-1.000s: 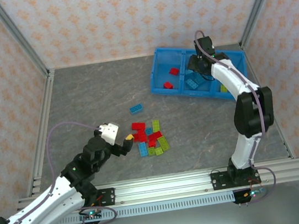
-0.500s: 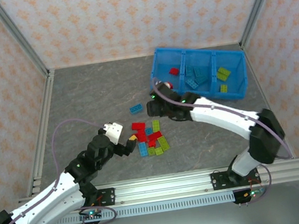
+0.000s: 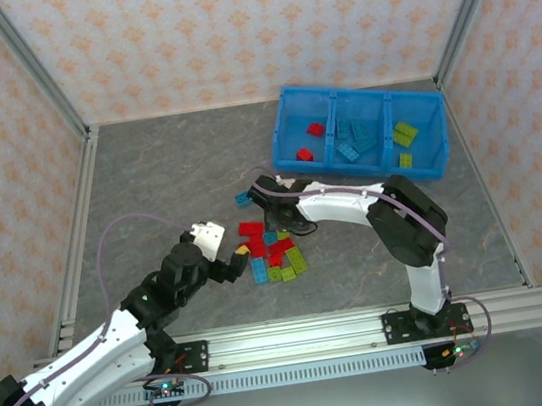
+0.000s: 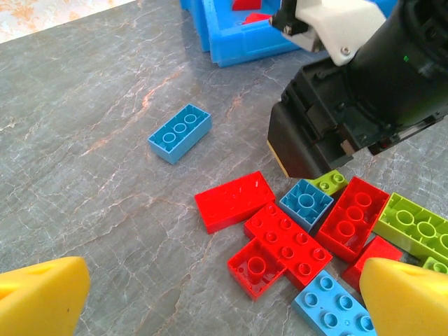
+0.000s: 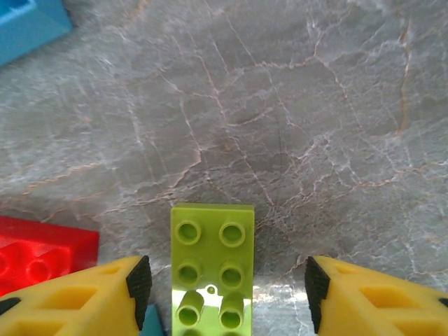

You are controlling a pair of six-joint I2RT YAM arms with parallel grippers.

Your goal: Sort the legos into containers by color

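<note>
Lime brick (image 5: pixel 212 273) is lying on the table (image 5: pixel 294 105) beside a red one (image 5: pixel 42 248), long axis running straight between the fingers of the right gripper (image 5: pixel 225 283), which is straddling it half open, gripping nothing; left gripper (image 4: pixel 224 294) is hanging wide open, empty, farther off.

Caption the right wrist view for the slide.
Right gripper open astride a lime green lego on the grey table, red lego beside it.

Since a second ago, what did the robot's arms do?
The right hand swung from over the blue bin down to the pile of legos. It now straddles a lime green brick, open, gripping nothing yet. The left hand barely moved and stayed open beside the pile. The pile and bin stayed put.
</note>
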